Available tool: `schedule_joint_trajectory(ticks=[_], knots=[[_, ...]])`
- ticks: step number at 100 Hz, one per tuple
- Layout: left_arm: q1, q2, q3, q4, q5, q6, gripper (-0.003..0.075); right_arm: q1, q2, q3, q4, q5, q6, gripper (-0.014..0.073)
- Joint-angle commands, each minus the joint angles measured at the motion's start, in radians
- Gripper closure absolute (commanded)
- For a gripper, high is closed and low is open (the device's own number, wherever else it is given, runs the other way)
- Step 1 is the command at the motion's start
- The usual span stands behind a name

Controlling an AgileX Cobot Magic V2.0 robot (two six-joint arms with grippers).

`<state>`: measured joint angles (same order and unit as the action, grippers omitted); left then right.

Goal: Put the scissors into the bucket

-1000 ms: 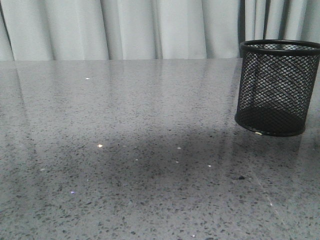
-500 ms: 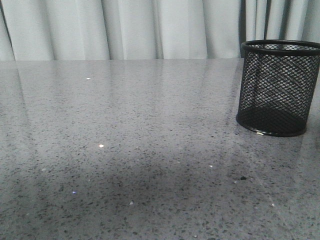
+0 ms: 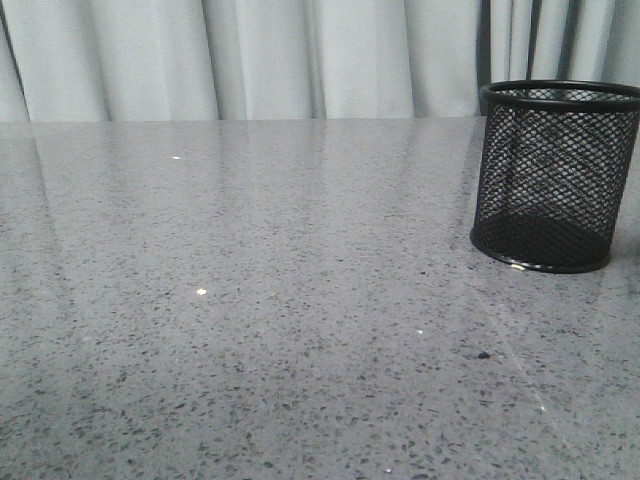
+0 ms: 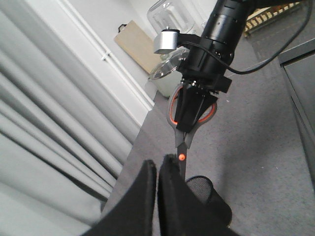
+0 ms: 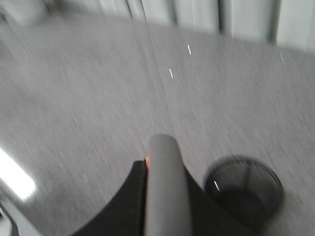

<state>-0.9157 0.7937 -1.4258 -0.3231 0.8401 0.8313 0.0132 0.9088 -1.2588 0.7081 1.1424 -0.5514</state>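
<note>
The right gripper (image 4: 192,115) is clamping the scissors (image 4: 184,132) by the orange-lined handles w/ blades hanging down, above the mesh bucket (image 4: 202,188) at lower centre of the left wrist view. The left gripper (image 4: 156,189) is sitting closed, holding nothing. Pickup looks done; lowering and release into the bucket, which is standing at the front view's right edge, are still left.

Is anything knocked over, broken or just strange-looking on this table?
Nothing stands out. The bucket stands upright on the table, with no visible dents. The scissors hang blades-down in the right gripper, high above the bucket rather than lying anywhere. The right wrist view is blurred.
</note>
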Motion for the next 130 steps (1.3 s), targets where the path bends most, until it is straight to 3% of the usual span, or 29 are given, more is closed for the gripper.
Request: schedule_joint_trajectory(ticks=[1, 17, 45, 93, 102, 121, 130], knots=[[-0.006, -0.083, 0.046, 0.035, -0.026, -0.096, 0.0740, -0.004, 0.067, -0.112, -0.122, 0.104, 0.056, 0.0657], [-0.006, -0.245, 0.187, 0.051, -0.015, -0.101, 0.0740, -0.004, 0.133, -0.172, -0.263, 0.151, 0.126, 0.0657], [-0.006, -0.397, 0.348, 0.069, -0.016, -0.171, 0.0740, -0.004, 0.267, -0.172, -0.254, 0.111, 0.126, 0.0657], [-0.006, -0.402, 0.370, 0.067, -0.023, -0.192, 0.0740, -0.004, 0.444, -0.172, -0.193, 0.002, 0.124, 0.0644], [-0.006, -0.402, 0.370, 0.067, -0.023, -0.192, 0.0740, -0.004, 0.451, -0.172, -0.165, -0.009, 0.124, 0.0566], [-0.006, -0.402, 0.370, 0.067, -0.023, -0.192, 0.0740, -0.004, 0.459, -0.172, -0.165, -0.014, 0.124, 0.0285], [-0.006, -0.402, 0.370, 0.067, -0.023, -0.192, 0.0740, -0.004, 0.459, -0.172, -0.165, -0.036, 0.124, 0.0230]])
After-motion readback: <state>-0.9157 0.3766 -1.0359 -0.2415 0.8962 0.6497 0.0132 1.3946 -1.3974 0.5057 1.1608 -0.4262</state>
